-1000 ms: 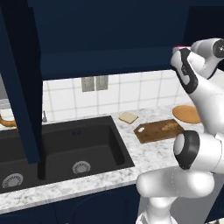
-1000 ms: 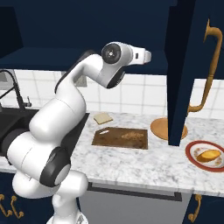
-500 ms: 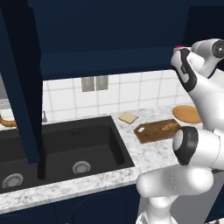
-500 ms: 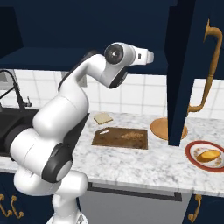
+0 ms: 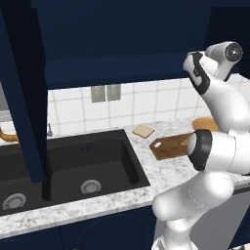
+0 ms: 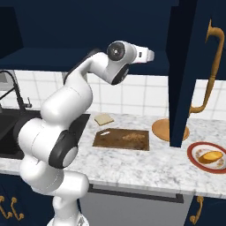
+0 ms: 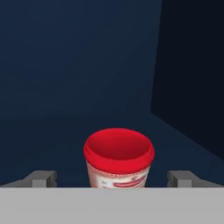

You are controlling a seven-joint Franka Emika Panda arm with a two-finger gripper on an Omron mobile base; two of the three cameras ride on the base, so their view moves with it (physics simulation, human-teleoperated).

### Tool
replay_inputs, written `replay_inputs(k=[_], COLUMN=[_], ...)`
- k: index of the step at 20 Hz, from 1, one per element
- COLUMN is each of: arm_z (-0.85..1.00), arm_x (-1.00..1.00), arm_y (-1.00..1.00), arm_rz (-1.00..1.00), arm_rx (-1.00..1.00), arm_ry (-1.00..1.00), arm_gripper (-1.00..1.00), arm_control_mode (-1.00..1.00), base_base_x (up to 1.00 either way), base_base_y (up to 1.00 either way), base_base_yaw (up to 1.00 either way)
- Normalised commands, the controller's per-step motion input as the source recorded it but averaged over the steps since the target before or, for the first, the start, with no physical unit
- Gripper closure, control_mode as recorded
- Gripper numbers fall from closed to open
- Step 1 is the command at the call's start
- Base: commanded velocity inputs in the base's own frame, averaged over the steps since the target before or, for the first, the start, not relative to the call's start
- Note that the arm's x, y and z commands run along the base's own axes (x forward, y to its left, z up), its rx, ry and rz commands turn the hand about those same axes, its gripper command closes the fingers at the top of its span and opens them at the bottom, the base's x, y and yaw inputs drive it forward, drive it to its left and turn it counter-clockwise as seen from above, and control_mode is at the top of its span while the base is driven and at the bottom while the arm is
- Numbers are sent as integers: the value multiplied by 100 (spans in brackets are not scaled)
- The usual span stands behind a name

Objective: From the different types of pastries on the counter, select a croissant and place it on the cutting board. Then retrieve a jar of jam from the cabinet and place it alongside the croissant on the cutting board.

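Jar of jam with a red lid stands upright inside the dark cabinet. Jaws are spread wide on either side of it, not touching, apparently lined up for a grasp.

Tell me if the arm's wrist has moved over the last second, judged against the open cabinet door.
Yes. In the right base view the wrist has pushed rightward, closer to the open cabinet door.

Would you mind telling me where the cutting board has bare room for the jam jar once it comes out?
The cutting board is bare on its left half, toward the bread slice. Its right part carries the croissant, so that end is tighter. The open gripper straddles the jam jar in the cabinet.
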Motion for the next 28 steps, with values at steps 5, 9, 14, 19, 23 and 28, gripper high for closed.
replay_inputs(k=[5,9,14,19,23,28], arm_z=[0,0,-3,-11,-8,-16], arm_x=[32,8,0,0,6,1], arm_y=[1,0,0,-11,-5,-1], arm_rz=[0,0,0,0,0,0], arm_rx=[0,0,0,0,0,0], arm_ry=[3,1,0,0,0,0], arm_gripper=[-100,-100,-100,-100,-100,-100], arm_control_mode=[-100,-100,-100,-100,-100,-100], base_base_x=[0,0,0,0,0,0], base_base_y=[0,0,0,0,0,0], base_base_yaw=[0,0,0,0,0,0])
